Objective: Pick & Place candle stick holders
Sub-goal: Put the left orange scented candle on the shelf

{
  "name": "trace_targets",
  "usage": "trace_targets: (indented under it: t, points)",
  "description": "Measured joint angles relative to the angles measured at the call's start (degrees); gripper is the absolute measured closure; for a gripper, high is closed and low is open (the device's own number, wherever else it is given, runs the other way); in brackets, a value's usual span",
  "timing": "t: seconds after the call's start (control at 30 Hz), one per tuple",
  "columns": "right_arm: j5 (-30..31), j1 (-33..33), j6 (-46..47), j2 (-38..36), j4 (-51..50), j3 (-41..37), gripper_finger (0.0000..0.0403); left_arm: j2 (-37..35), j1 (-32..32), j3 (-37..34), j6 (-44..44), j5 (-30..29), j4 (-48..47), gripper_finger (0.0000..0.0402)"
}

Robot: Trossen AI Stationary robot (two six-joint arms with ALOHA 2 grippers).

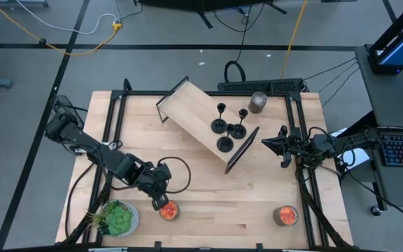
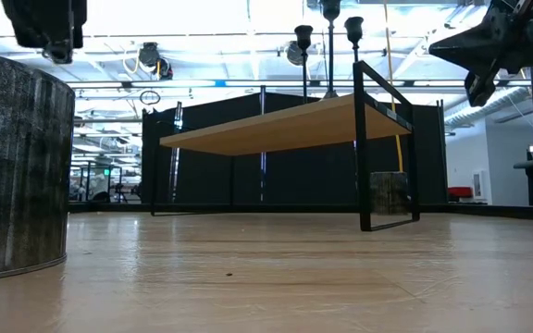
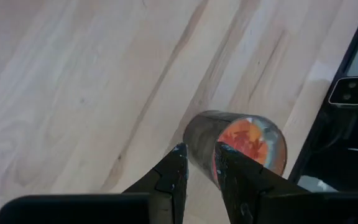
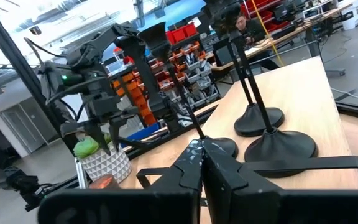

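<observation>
While the three matte-black candle stick holders (image 1: 229, 128) stand on the raised wooden shelf (image 1: 191, 105), the right claw (image 1: 283, 148) hangs clenched beside it and the left claw (image 1: 161, 200) hovers above the orange-topped round jar (image 1: 168, 211) near the table's (image 1: 222, 203) front.

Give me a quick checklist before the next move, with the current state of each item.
1. Three candle stick holders upright on the raised shelf: ok.
2. Right gripper empty and shut, beside the shelf's end: ok.
3. Left gripper clear of other things: ok, its fingers are above the orange-topped jar.
4. Whether that jar is lifted off the table: it is not.
5. Plant pot close to the left arm: ok, apart from the gripper.
</observation>
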Motion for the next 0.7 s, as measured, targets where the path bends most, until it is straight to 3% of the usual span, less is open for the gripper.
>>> trace_targets:
  t: [0.17, 0.5, 0.7]
  points:
    - [0.03, 0.00, 0.08, 0.00, 0.04, 0.00, 0.0403, 0.00, -0.11, -1.17, -0.45, 1.37, 0.40, 0.0299]
    - [0.04, 0.00, 0.09, 0.00, 0.04, 0.00, 0.0403, 0.85, -1.11, -1.17, 2.10, 0.00, 3.20, 0.0181]
    - [0.04, 0.00, 0.11, 0.01, 0.05, 0.00, 0.0403, 4.68, -2.22, -1.18, 4.09, 2.03, 4.00, 0.0165]
